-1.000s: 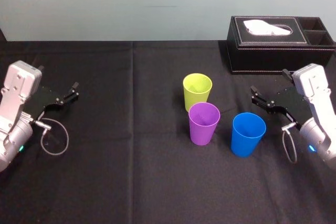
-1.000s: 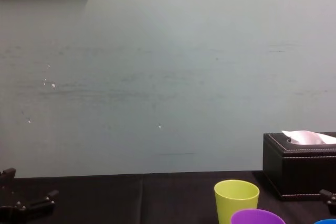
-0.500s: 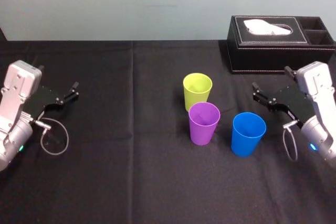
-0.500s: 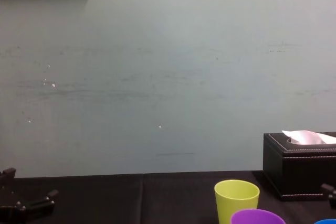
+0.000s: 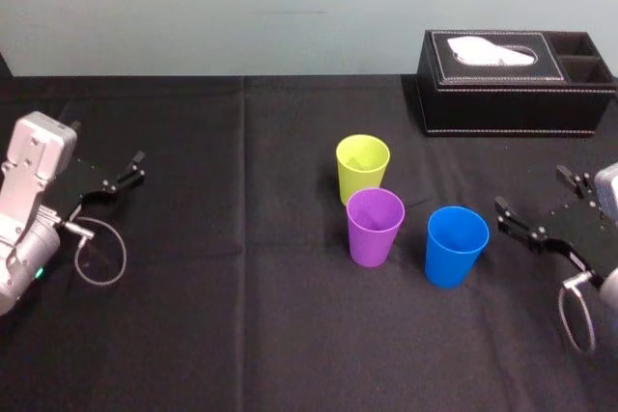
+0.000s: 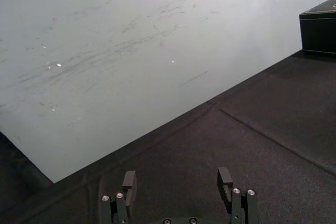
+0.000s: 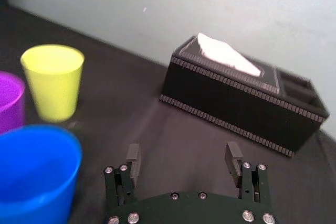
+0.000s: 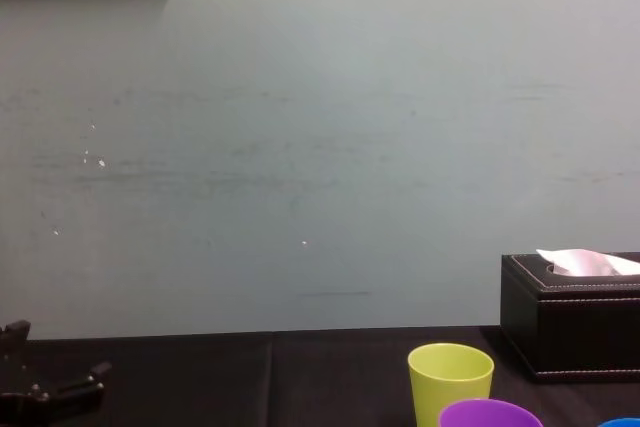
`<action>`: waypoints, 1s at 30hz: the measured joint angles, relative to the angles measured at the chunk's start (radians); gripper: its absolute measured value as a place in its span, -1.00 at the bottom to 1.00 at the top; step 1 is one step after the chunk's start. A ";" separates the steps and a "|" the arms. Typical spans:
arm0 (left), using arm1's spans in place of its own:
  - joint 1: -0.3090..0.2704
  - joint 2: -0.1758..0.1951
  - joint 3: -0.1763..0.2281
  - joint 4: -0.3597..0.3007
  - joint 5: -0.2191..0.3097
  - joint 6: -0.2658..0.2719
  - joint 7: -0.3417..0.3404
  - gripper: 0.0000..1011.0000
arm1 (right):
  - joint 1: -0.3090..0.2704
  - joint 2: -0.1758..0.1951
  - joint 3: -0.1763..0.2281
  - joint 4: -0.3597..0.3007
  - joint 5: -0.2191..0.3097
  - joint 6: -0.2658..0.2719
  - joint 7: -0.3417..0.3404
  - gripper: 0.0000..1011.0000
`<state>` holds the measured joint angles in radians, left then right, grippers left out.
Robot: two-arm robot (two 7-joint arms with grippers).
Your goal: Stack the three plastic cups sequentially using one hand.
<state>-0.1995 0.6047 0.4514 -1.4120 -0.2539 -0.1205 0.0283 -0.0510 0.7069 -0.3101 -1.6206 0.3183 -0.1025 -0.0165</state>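
Three plastic cups stand upright near the table's middle: a lime-yellow cup (image 5: 362, 168) farthest back, a purple cup (image 5: 375, 227) just in front of it, and a blue cup (image 5: 456, 245) to the purple one's right. My right gripper (image 5: 531, 191) hovers open a short way right of the blue cup, touching nothing. In the right wrist view its gripper (image 7: 183, 156) has empty space between the fingers, with the blue cup (image 7: 34, 174), purple cup (image 7: 9, 100) and lime-yellow cup (image 7: 52, 80) off to one side. My left gripper (image 5: 128, 170) rests open at the far left.
A black tissue box (image 5: 517, 79) with a white tissue stands at the back right, behind my right gripper. A grey cable loop (image 5: 99, 256) lies by the left arm. Black cloth (image 5: 241, 287) covers the table, with a pale wall behind.
My right gripper has pulled back from near the tissue box toward the table's front right, still open. The cups and the left arm have not moved.
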 joint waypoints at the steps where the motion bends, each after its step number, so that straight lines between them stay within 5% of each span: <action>1: 0.000 0.000 0.000 0.000 0.000 0.000 0.000 1.00 | -0.030 0.014 0.012 -0.021 0.008 0.009 0.004 0.98; 7: 0.000 0.000 0.000 0.000 0.000 0.000 0.000 1.00 | -0.153 0.061 0.060 -0.104 0.039 0.031 0.016 0.98; 14: 0.000 0.000 0.000 0.000 0.000 0.000 0.000 1.00 | -0.248 0.074 0.091 -0.166 0.066 0.014 0.048 0.98; 23: 0.000 0.000 0.000 0.000 0.000 0.000 0.000 1.00 | -0.263 0.034 0.062 -0.168 0.065 -0.068 0.129 0.98; 30: 0.000 0.000 0.000 0.000 0.000 0.000 0.000 1.00 | -0.232 -0.023 0.046 -0.138 0.069 -0.073 0.153 0.98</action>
<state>-0.1995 0.6047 0.4514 -1.4120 -0.2539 -0.1205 0.0283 -0.2832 0.6839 -0.2639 -1.7582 0.3873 -0.1758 0.1367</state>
